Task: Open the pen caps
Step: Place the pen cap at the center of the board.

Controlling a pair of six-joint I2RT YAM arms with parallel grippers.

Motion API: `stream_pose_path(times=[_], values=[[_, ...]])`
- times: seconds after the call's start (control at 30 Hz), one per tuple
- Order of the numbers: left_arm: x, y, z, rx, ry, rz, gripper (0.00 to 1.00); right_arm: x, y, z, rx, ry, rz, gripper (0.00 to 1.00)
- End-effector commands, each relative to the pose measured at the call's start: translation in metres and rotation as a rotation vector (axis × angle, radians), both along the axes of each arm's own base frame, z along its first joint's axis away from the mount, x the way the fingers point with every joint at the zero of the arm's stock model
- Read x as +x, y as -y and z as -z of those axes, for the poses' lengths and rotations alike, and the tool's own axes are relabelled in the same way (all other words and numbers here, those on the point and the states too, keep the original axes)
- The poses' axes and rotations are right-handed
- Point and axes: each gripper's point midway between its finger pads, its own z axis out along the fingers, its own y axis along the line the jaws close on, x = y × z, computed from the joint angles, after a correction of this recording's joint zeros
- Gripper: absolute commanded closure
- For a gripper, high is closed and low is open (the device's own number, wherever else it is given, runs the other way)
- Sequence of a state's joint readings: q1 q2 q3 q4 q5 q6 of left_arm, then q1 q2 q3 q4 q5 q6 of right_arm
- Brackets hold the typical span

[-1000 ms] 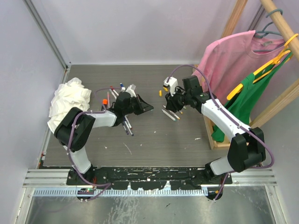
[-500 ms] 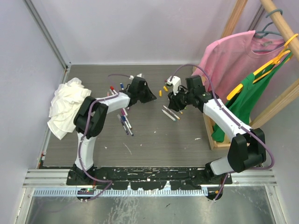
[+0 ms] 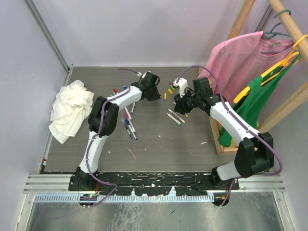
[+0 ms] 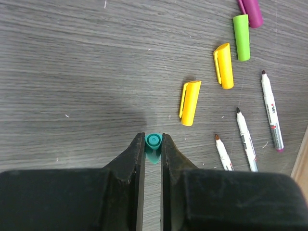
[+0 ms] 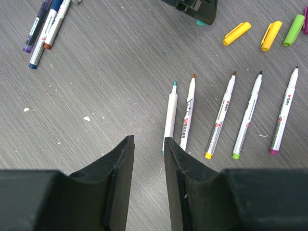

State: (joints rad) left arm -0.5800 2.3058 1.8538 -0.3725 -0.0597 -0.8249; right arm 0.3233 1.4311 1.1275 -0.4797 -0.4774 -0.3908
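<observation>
My left gripper is shut on a small teal pen cap, pinched end-on at the fingertips just above the table. It hovers beside a row of loose pen caps: two yellow, a green and a purple one. In the top view the left gripper is far out, near these caps. My right gripper stands open and empty above the table, next to a row of uncapped white pens, the teal-tipped pen nearest.
Several capped pens lie left of centre, others at the right wrist view's top left. A white rag is bunched at the left edge. A wooden rack with a pink shirt and green garment stands on the right.
The left arm has stretched away, carrying the teal cap over to the row of loose caps. The right arm shifted only slightly.
</observation>
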Motion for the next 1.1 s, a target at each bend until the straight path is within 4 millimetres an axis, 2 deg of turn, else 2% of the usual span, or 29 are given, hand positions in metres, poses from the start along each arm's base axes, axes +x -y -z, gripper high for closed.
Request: stream_pose_path(times=[0.0,0.57,0.73,0.87,1.07], values=[[0.002,0.01,-0.011,0.036,0.013,0.009,0.88,0.0,-0.002,-0.023,0.035,0.072,-0.019,0.63],[0.013,0.016,-0.003,0.044,0.0,-0.023,0.77,-0.001,0.001,-0.028,0.053,0.079,-0.018,0.63],[0.014,0.016,-0.008,0.039,0.003,-0.024,0.73,-0.001,0.001,-0.029,0.057,0.078,-0.018,0.63],[0.013,0.017,-0.021,0.031,0.021,-0.012,0.7,-0.002,0.001,-0.03,0.061,0.08,-0.021,0.63],[0.007,0.017,-0.079,-0.023,0.131,0.041,0.67,-0.005,0.0,-0.032,0.075,0.077,-0.032,0.63]])
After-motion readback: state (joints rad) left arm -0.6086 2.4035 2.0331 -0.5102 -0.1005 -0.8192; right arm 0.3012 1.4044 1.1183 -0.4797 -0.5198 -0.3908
